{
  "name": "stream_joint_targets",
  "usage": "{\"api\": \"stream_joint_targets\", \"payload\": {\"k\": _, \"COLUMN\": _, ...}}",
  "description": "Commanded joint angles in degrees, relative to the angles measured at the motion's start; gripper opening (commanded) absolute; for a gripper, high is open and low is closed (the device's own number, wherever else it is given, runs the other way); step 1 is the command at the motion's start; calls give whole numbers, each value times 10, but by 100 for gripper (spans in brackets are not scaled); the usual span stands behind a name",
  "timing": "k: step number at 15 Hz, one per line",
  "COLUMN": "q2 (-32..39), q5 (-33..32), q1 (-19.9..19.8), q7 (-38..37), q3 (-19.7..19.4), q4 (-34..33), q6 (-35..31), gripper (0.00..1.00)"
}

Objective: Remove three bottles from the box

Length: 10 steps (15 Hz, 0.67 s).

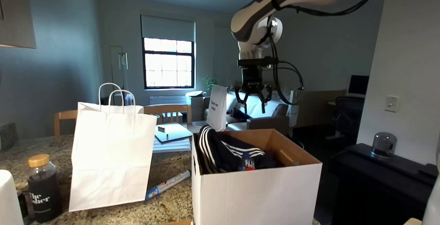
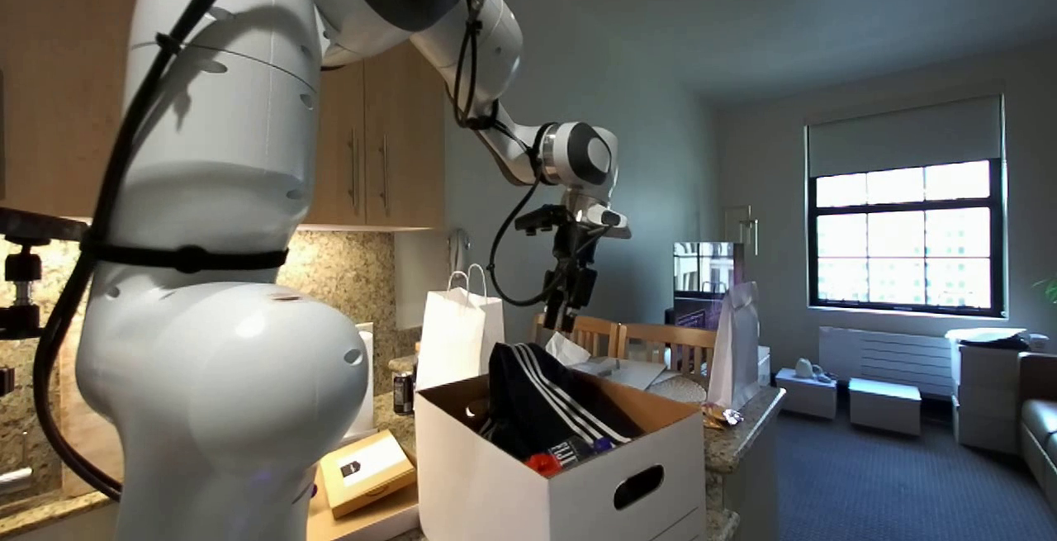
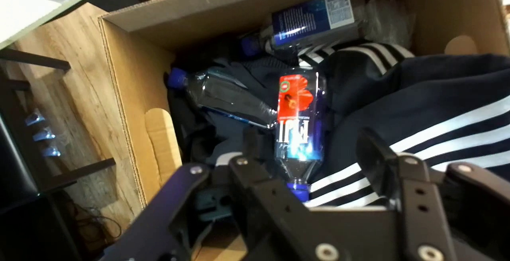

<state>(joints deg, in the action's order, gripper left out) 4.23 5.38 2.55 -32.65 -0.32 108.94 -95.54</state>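
White box (image 1: 257,195); blue bottle caps (image 3: 177,78); white-striped dark fabric (image 3: 418,98).

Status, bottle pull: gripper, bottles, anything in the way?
Gripper open, empty, above box. Three bottles visible inside. Dark striped fabric beside the middle one, might snag the grasp.

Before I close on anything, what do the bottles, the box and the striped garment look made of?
Bottles: likely clear, glossy plastic, being see-through with sharp highlights; glass can't be ruled out.
Box: apparently matt cardboard, white outside, brown inside, with rough cut edges in the wrist view.
Striped garment: soft, dull fabric, judging by its loose folds; the fibre can't be told.
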Motion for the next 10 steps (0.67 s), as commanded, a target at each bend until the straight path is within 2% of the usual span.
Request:
{"api": "stream_joint_targets", "payload": {"k": 1, "q2": 67, "q5": 22, "q1": -17, "q7": 13, "q3": -11, "q4": -13, "q6": -35, "gripper": 96}}
{"api": "stream_joint_targets", "payload": {"k": 3, "q2": 103, "q5": 26, "q1": -19, "q7": 17, "q3": -16, "q4": -10, "q6": -59, "gripper": 100}}
{"api": "stream_joint_targets", "payload": {"k": 10, "q2": 198, "q5": 42, "q1": -7, "q7": 29, "q3": -15, "q4": 31, "q6": -181, "gripper": 100}}
